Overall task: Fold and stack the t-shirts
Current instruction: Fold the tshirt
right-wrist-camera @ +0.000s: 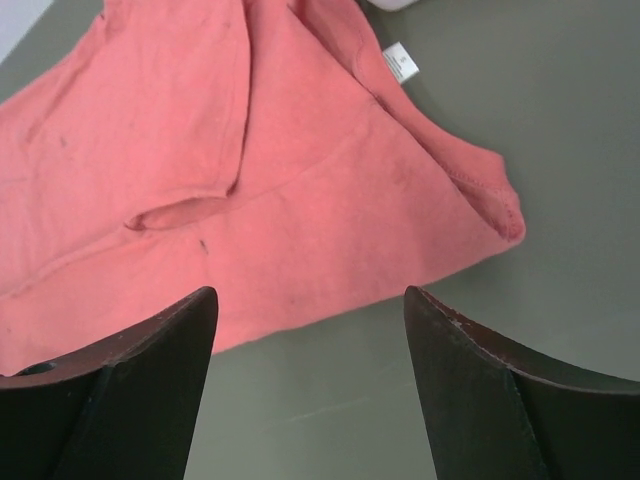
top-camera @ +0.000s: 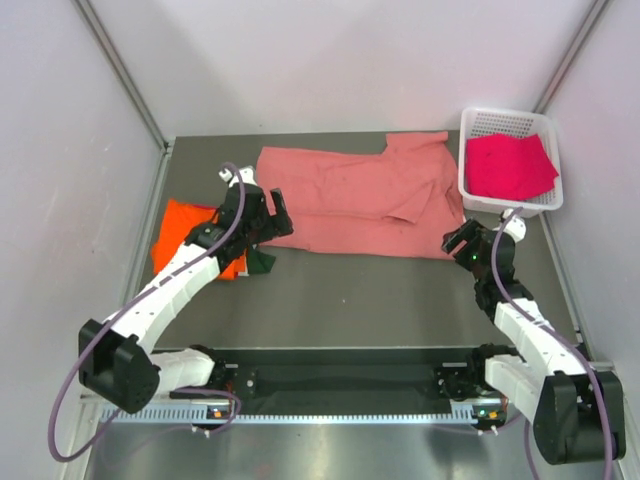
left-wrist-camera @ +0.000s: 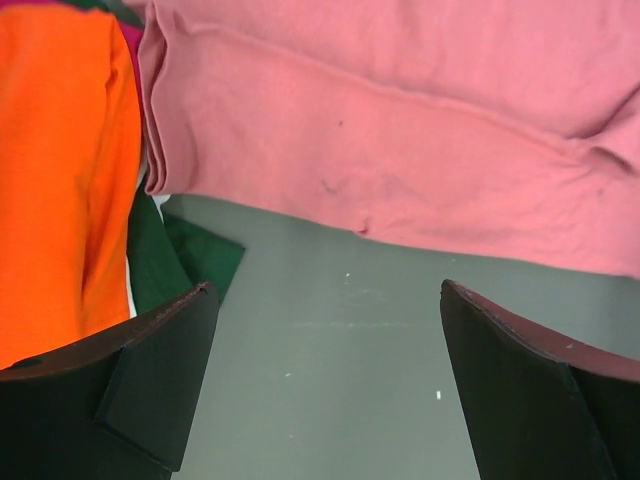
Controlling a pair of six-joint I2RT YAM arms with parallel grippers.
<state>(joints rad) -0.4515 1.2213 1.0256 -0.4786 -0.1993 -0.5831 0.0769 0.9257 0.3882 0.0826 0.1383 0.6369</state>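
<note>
The salmon-pink t-shirt (top-camera: 360,200) lies spread across the back of the table, partly folded; it also shows in the left wrist view (left-wrist-camera: 400,140) and the right wrist view (right-wrist-camera: 250,180). A folded orange t-shirt (top-camera: 180,232) lies at the left on a dark green cloth (top-camera: 262,262), both seen in the left wrist view (left-wrist-camera: 60,170), (left-wrist-camera: 170,255). A magenta t-shirt (top-camera: 508,165) lies in the white mesh basket (top-camera: 475,190). My left gripper (top-camera: 268,228) is open and empty by the pink shirt's near left corner. My right gripper (top-camera: 457,243) is open and empty by its near right corner.
The basket stands at the back right corner. White walls close in the table on three sides. A dark rail (top-camera: 340,385) with the arm bases runs along the near edge. Bare grey table (top-camera: 360,300) lies between the shirt and the rail.
</note>
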